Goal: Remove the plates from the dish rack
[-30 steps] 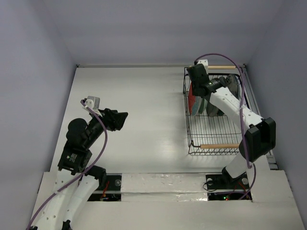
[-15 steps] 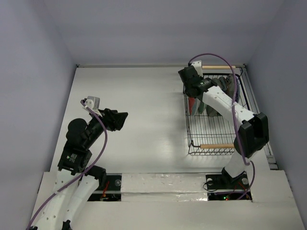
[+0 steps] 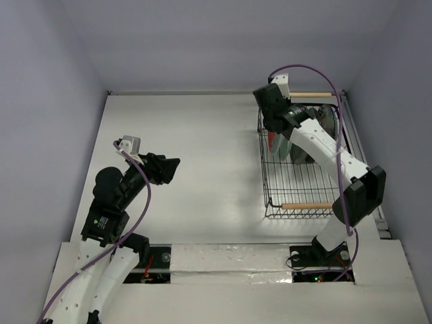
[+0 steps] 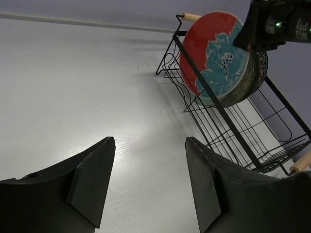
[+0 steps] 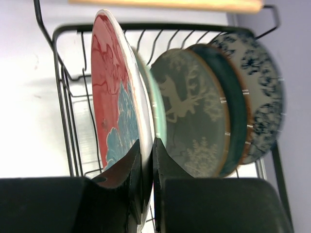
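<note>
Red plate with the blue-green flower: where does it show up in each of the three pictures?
Top external: red plate, a thin red sliver at the dish rack's left side.
Left wrist: red plate at upper right, facing the camera.
Right wrist: red plate left of centre, nearly edge-on, leftmost in the row.
Shared landmark: the rack's far wooden handle.
</note>
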Robot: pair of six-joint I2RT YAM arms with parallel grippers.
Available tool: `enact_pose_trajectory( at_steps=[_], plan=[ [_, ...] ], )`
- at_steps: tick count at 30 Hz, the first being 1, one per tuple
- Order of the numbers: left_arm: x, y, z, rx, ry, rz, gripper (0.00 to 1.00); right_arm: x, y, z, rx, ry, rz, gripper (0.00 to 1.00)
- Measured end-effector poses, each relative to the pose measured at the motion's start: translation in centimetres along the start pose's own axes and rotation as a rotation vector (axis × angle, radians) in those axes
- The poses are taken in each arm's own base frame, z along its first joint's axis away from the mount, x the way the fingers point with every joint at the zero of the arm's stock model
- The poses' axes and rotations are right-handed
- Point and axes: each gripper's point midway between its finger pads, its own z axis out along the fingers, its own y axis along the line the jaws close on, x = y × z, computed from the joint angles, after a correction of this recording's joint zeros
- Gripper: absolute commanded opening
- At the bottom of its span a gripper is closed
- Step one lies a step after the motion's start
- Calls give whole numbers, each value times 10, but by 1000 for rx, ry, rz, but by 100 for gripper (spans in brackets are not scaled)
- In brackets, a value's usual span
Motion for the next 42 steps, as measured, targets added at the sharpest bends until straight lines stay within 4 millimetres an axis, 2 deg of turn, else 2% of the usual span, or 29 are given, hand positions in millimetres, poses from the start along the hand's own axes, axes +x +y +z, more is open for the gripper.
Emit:
enact_pose_trajectory(
  at_steps=[4,12,14,16,18,20,24,27,29,32,34,37,42],
  plan=[
    [1,1,0,-4,0,0,57,-18,-22,-22,-5,-57,62,0],
    [2,9,1,-45,-5,-4,56,-59,-80,-95,-112,-226,275,0],
    [1,12,1,-59,-8,-5,56,-69,-83,-111,-170,-267,324,0],
    [1,13,1,-70,-11,-7,56,-80,-74,-122,-252,-295,358,0],
    [0,15,0,-80,-15,-8,56,-90,-54,-128,-340,-312,383,0],
    [0,17,-1,-91,-21,-7,56,-98,-20,-128,-445,-306,395,0],
    [-4,18,-4,-104,-41,-6,56,-97,75,-121,-659,-239,381,0],
    [-5,19,-4,-112,-46,-6,56,-76,151,-111,-773,-152,349,0],
    [-5,20,-5,-118,-46,-8,56,-51,200,-102,-836,-67,316,0],
    [-5,22,-5,-125,-47,-9,56,-10,250,-90,-872,43,270,0],
    [-5,22,-5,-126,-47,-9,56,12,268,-80,-870,100,251,0],
    [-5,22,-5,-126,-48,-9,56,31,279,-68,-855,147,253,0],
    [-5,21,-5,-124,-49,-9,56,38,285,-58,-854,149,310,0]
  ],
)
